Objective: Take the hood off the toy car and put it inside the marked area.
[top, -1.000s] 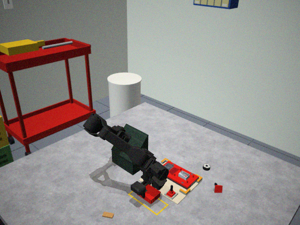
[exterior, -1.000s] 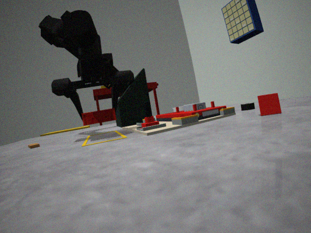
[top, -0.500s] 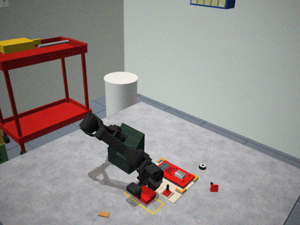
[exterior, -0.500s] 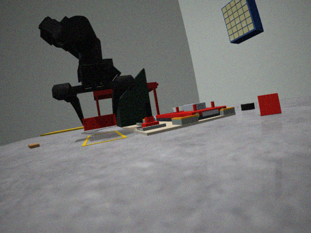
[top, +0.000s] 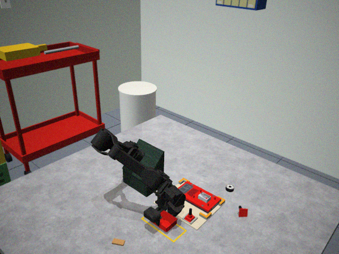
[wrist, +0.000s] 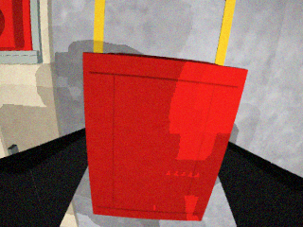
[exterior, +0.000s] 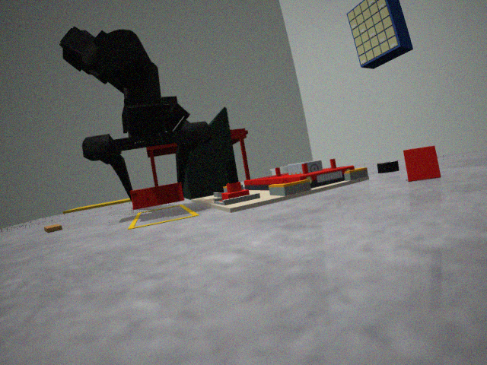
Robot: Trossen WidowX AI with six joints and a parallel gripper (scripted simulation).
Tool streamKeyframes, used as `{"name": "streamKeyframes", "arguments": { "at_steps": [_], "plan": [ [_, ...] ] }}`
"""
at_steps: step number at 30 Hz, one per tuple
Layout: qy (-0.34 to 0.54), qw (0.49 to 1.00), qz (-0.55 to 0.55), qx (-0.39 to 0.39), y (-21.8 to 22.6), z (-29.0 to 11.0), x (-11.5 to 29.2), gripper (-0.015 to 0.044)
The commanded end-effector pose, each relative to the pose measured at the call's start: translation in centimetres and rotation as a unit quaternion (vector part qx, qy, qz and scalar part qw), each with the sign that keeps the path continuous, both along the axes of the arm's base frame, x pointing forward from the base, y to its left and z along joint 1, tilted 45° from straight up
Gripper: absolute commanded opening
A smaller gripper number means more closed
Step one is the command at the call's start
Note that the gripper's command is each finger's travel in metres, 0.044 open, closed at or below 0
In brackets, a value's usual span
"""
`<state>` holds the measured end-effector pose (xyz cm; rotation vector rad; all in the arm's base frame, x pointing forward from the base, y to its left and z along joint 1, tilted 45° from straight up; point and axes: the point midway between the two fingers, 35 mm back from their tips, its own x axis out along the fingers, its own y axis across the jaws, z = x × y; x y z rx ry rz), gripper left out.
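My gripper [top: 163, 218] [exterior: 156, 193] [wrist: 155, 140] is shut on the red hood [top: 168, 221] [exterior: 157, 195] [wrist: 158, 139], a flat red slab held level between the black fingers. The hood hangs a little above the table, over the end of the yellow marked rectangle [top: 157, 229] [exterior: 163, 221] nearest the arm, and its shadow falls inside the outline. The toy car [top: 197, 195] [exterior: 293, 179], red and without its hood, sits on a beige board [top: 198, 223] [exterior: 251, 202] just right of the rectangle.
A red stand with a black peg [top: 189, 216] is on the board's near corner. The arm's dark green base [top: 149, 161] stands behind. A small red cube [top: 242, 211] [exterior: 421, 163], a ring [top: 229, 187] and a tan chip [top: 118, 241] [exterior: 52, 227] lie on the table. A white cylinder [top: 136, 105] and a red cart [top: 52, 131] stand beyond the table.
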<state>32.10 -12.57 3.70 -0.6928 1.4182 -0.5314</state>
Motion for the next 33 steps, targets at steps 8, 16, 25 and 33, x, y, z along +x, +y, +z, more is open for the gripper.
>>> {"name": "streamKeyframes", "arguments": {
  "at_steps": [8, 16, 25, 33],
  "plan": [
    [0.005, 1.000, 0.002, 0.002, -0.3, -0.6, -0.1, 0.0000],
    [0.005, 1.000, 0.002, 0.002, -0.6, -0.9, -0.1, 0.0000],
    [0.005, 1.000, 0.002, 0.002, -0.9, -1.2, -0.1, 0.0000],
    [0.000, 1.000, 0.000, 0.000, -1.1, -1.0, 0.1, 0.0053]
  ]
}}
